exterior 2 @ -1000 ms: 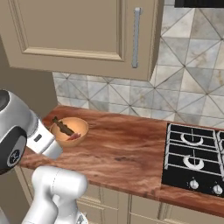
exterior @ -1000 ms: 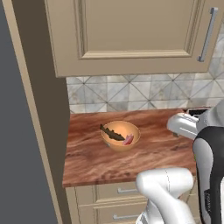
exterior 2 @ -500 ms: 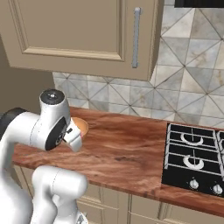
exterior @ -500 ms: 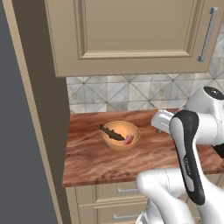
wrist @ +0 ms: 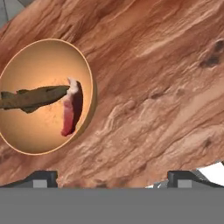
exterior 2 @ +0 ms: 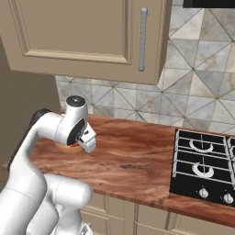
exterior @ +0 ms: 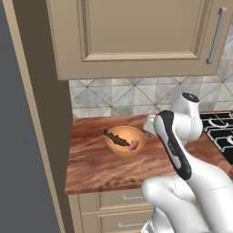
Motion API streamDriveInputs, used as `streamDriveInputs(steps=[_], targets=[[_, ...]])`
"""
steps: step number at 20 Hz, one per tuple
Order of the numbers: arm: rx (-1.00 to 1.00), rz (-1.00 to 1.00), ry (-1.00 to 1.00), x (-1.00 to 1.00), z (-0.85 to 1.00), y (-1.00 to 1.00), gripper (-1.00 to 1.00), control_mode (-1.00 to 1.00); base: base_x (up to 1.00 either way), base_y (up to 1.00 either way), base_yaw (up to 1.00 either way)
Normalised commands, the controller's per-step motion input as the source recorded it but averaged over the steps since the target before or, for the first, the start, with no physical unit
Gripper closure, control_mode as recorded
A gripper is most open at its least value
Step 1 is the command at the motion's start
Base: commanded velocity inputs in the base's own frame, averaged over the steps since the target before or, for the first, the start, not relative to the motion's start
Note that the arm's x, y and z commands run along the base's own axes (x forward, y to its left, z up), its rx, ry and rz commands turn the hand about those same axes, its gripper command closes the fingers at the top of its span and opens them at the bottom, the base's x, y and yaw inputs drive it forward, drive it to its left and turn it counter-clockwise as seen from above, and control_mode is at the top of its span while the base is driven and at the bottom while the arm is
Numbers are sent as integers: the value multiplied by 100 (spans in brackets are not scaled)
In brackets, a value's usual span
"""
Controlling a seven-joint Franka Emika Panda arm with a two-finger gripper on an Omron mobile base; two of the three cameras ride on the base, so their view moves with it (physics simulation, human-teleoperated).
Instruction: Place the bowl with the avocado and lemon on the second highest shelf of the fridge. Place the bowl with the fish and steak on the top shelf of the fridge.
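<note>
The bowl with the fish and steak [exterior: 125,141] is orange-tan and rests on the wooden counter [exterior: 100,166]. A dark slender fish [wrist: 31,98] lies across it, with the red-pink steak [wrist: 68,113] at the fish's end. My gripper [wrist: 111,178] hangs just above the counter beside the bowl's rim, open, with bare wood between its fingertips [wrist: 41,176]. In the left base view the hand [exterior: 150,124] sits close to the bowl's right side. From the right base view the hand [exterior 2: 87,139] covers most of the bowl [exterior 2: 69,147]. The bowl with the avocado and lemon and the fridge are out of view.
Beige wall cabinets [exterior: 136,36] hang above the counter, with a tiled backsplash [exterior 2: 193,96] behind it. A black gas hob [exterior 2: 204,160] lies to the right. A tall beige panel [exterior: 50,150] bounds the counter's left end, with a dark grey surface [exterior: 18,136] beyond it.
The arm has swung from the right side over toward the bowl, bringing the hand down beside its rim. The bowl has not moved and the jaws stay wide.
</note>
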Motion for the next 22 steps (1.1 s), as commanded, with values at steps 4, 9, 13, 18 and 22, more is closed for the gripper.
streamDriveInputs(steps=[4, 9, 13, 18, 22], targets=[[0, 0, 5, 87, -70, 3, -100, -100, 0, 0, 0], [2, 0, 22, 87, -41, 0, -100, -100, 0, 0, 0], [0, 0, 0, 60, -14, 0, -100, -100, 0, 0, 0], [0, 0, 0, 44, -44, 0, -100, -100, 0, 0, 0], [0, 0, 0, 44, -42, 0, -100, -100, 0, 0, 0]])
